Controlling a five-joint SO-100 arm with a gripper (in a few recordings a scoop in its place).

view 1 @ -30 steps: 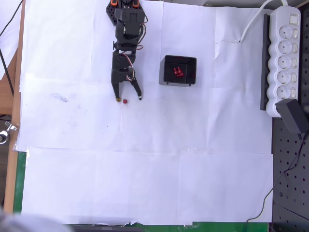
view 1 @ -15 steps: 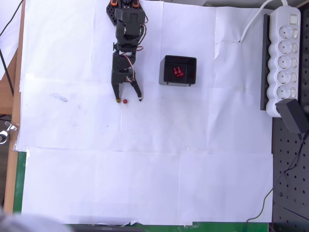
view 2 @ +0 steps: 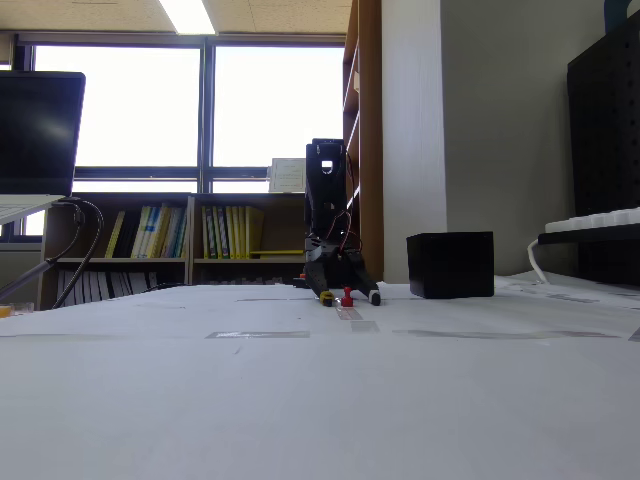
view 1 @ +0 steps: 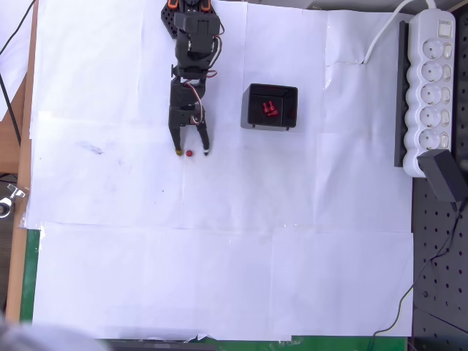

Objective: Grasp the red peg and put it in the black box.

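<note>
Many white paper sheets over table

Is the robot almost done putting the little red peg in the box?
Not yet. Two red pegs already lie in the black box. The gripper is down at the paper with its jaws open on either side of the red peg, which stands upright. Still left: closing on it, lifting it, carrying it to the box.

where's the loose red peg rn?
Overhead view: the red peg stands on the white paper between the open claw tips, left of the black box.
</note>
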